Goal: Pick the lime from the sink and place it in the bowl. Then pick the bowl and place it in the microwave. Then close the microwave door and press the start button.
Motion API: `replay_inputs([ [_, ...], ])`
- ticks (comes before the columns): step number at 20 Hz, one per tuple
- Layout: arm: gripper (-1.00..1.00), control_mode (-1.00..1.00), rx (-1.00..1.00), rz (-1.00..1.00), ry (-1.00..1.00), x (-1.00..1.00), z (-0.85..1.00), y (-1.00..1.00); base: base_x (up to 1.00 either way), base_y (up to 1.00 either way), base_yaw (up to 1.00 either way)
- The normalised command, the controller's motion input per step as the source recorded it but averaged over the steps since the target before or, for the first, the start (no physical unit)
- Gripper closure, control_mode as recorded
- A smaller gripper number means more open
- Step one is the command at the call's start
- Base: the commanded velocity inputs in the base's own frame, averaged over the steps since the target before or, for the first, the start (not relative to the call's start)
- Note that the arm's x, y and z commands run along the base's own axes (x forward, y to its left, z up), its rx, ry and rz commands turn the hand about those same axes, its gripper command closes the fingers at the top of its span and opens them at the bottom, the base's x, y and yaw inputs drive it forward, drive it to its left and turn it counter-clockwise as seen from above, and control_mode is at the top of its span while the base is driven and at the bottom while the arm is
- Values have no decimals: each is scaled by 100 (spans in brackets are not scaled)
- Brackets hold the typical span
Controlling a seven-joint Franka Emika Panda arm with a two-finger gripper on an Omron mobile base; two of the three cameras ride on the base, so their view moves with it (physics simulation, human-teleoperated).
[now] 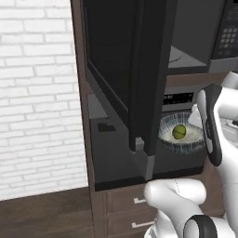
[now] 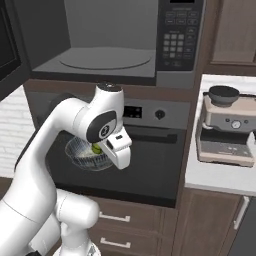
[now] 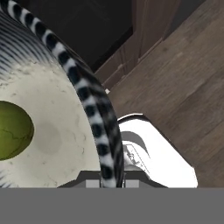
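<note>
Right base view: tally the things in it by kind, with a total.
Black built-in microwave: 1
Grey oven with knobs: 1
Steel coffee machine: 1
Blue-grey streaked round bowl: 1
Small yellow-green lime: 1
Total: 5

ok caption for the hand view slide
Gripper shut on the rim of the bowl, lime inside, above the wood floor.

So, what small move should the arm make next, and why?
Probably lift the bowl toward the open microwave. The gripper is shut on the bowl's rim, the lime lies inside it, and the bowl hangs in front of the oven, below the microwave's opening.
</note>
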Motion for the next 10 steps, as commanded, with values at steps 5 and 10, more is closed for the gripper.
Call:
replay_inputs([
  [5, 100, 100, 0, 0, 0, 0, 0, 0, 30, 0, -3],
  [10, 100, 100, 0, 0, 0, 0, 0, 0, 28, 0, 0],
])
